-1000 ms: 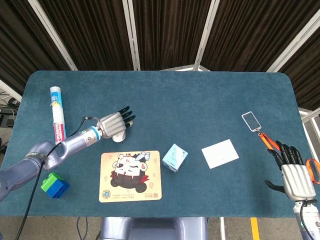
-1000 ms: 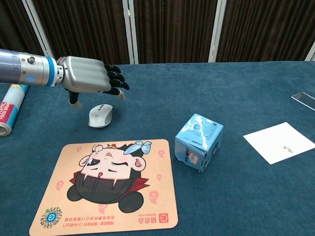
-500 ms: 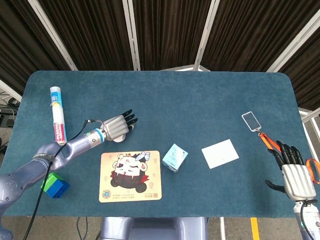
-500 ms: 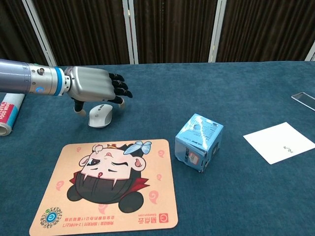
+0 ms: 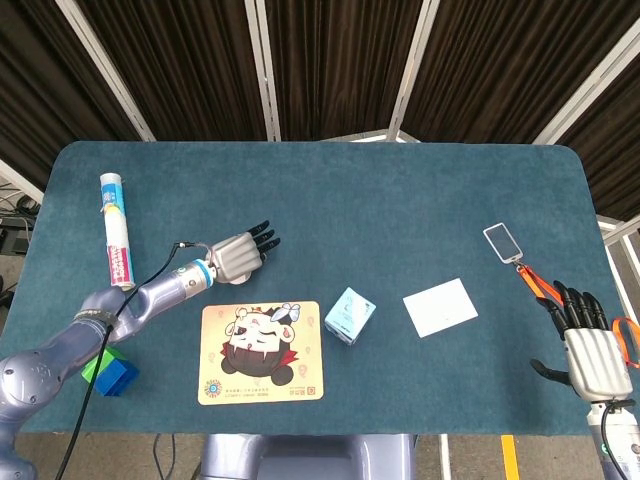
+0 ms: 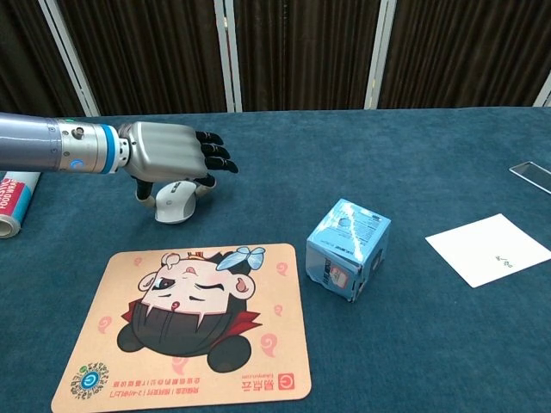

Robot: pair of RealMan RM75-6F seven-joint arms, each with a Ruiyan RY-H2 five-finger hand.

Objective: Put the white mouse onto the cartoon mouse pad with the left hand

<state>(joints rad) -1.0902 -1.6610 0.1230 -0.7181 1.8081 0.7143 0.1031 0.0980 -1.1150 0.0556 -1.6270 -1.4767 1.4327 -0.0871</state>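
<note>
Head view. Rectangular table covered in dark teal cloth (image 5: 400, 200). Left hand, silver with black fingertips (image 5: 238, 256), lies over the white computer mouse near the left part of the table, just behind the mouse pad; the mouse itself is hidden under the hand here. Cartoon-printed rectangular mouse pad (image 5: 262, 351) at the front edge, left of centre. White cylindrical tube with red and blue print (image 5: 116, 228) near the left edge. Green and blue toy blocks (image 5: 109, 370) at the front left corner. Light blue cardboard box (image 5: 349, 315) just right of the pad. White paper sheet (image 5: 440, 306) right of centre. Clear badge holder with orange lanyard (image 5: 503, 241) near the right edge. Right hand (image 5: 588, 350) at the front right corner, fingers spread, holding nothing.

Chest view. Left hand (image 6: 168, 155) rests on top of the white computer mouse (image 6: 175, 203), fingers extended to the right past it; whether they clasp it cannot be told. Mouse sits on the cloth, just behind the pad (image 6: 189, 331), apart from it.
</note>
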